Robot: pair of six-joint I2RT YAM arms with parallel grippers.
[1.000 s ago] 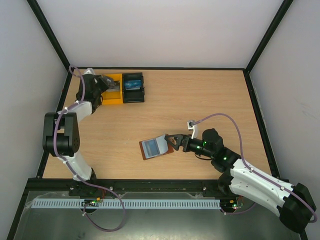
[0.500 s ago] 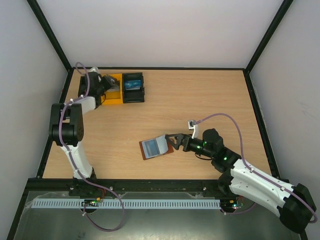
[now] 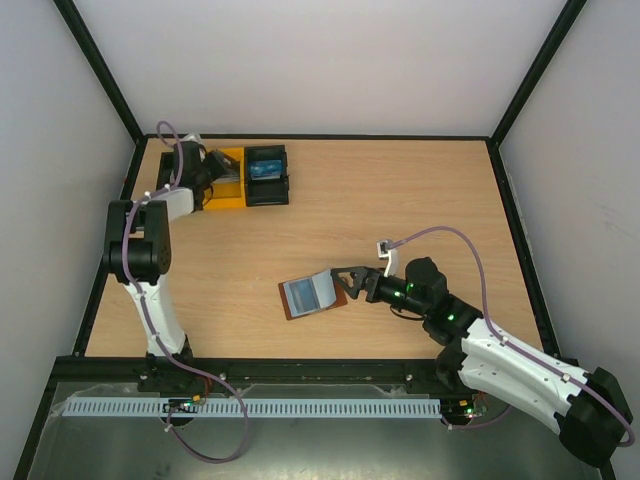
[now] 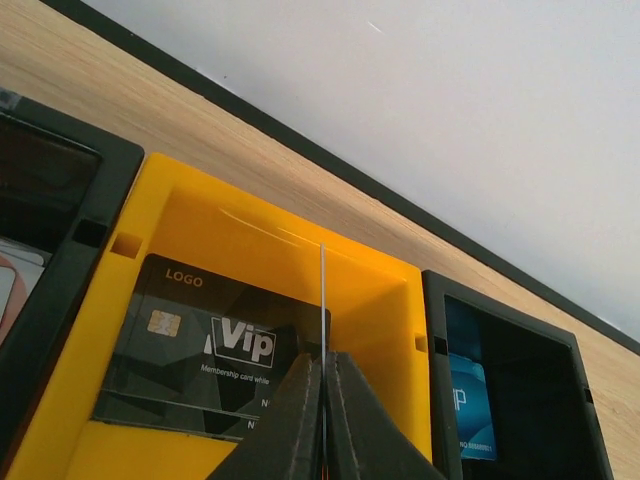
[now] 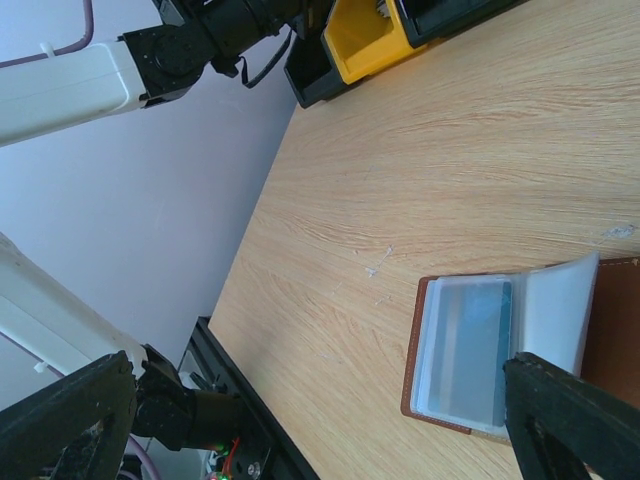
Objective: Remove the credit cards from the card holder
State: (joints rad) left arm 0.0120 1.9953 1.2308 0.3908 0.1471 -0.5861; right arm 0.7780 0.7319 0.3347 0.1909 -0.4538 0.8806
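Left gripper pinched on a card over the yellow bin; right gripper spread at the open card holder.
Left fingers nearly closed on the card, seen edge-on as a thin pale line, colour not discernible. Beneath it a black "Vip" card lies flat in the yellow bin; a blue card lies in the adjacent black bin. Card holder lies mid-tabletop, brown cover down, clear sleeve raised; right fingers wide apart at its right edge, gripping nothing.
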